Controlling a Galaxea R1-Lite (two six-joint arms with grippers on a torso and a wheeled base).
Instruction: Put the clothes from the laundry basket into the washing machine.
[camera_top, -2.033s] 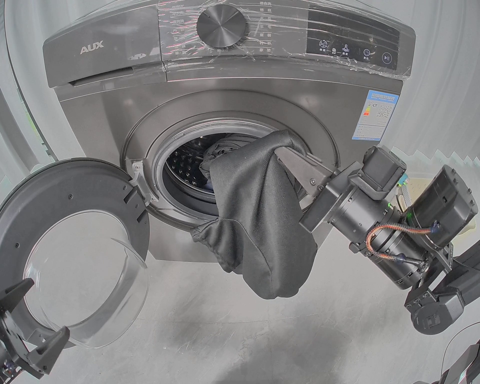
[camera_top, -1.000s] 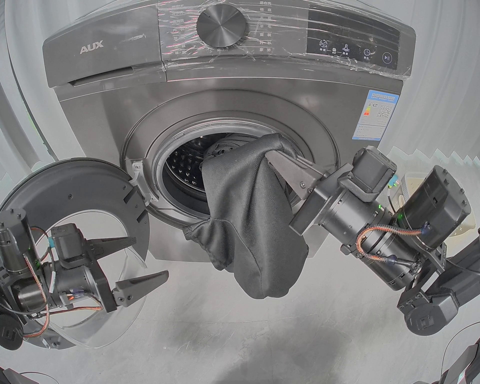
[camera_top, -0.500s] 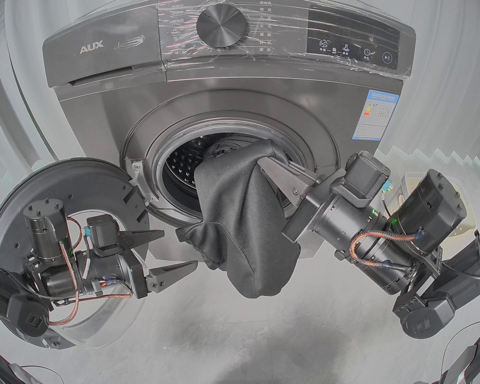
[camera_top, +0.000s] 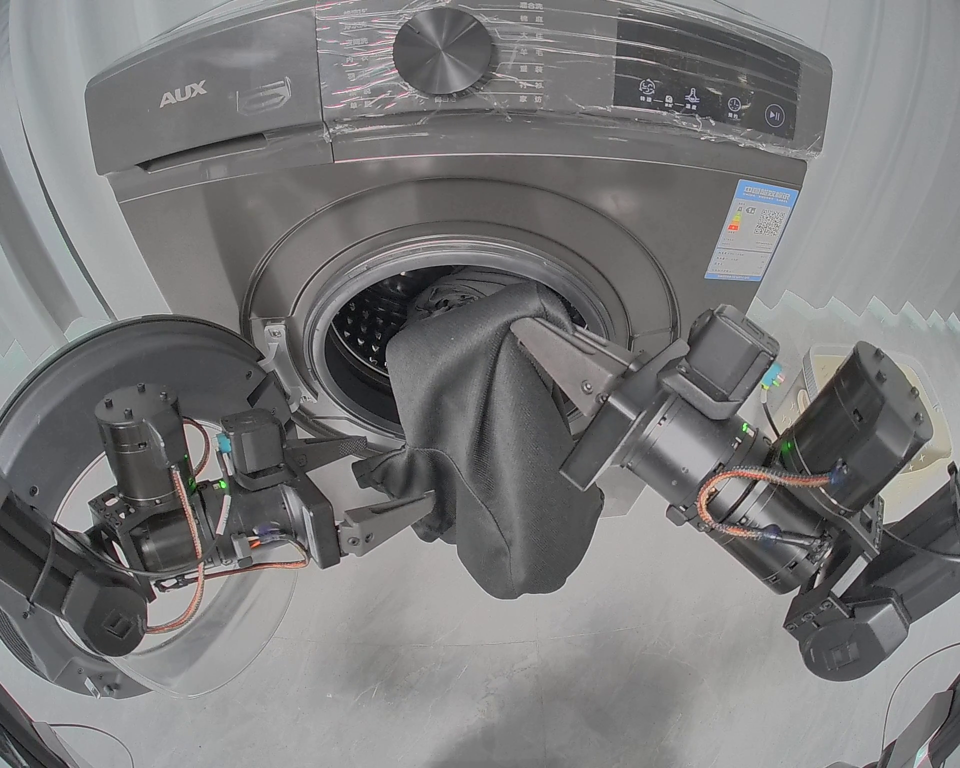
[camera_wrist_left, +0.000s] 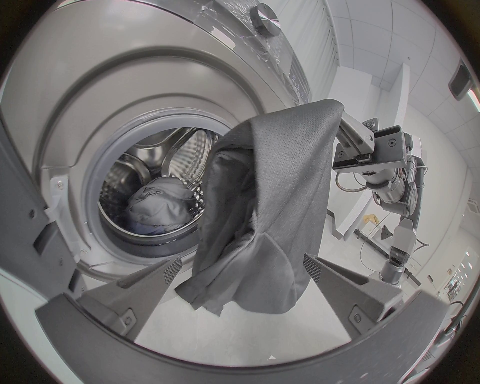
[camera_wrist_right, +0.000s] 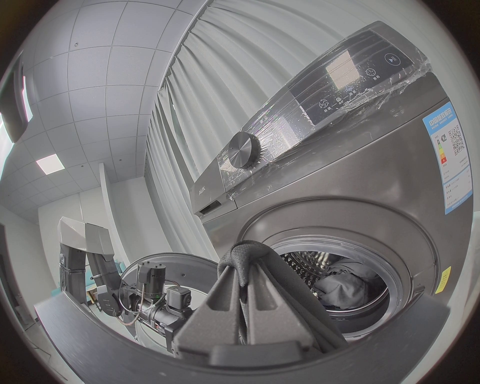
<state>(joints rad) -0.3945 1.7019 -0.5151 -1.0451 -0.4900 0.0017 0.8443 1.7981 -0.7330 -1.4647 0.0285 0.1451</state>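
Note:
A dark grey garment (camera_top: 490, 430) hangs in front of the washing machine (camera_top: 450, 190) drum opening, pinched at its top by my right gripper (camera_top: 528, 325), which is shut on it (camera_wrist_right: 245, 260). The cloth's lower part droops below the door rim (camera_wrist_left: 260, 240). My left gripper (camera_top: 385, 480) is open, level with the garment's lower left corner, one finger above and one below it. In the left wrist view the hanging cloth sits between the spread fingers (camera_wrist_left: 150, 285). More grey clothes (camera_wrist_left: 157, 205) lie inside the drum (camera_wrist_right: 345, 287).
The round glass door (camera_top: 120, 420) stands swung open at the left, behind my left arm. Bare grey floor (camera_top: 480, 680) lies below the garment. A white object (camera_top: 925, 440) sits behind my right arm.
My left arm has come down from the left and moved right until its open gripper reaches the garment's lower corner. The right gripper has held the garment almost still.

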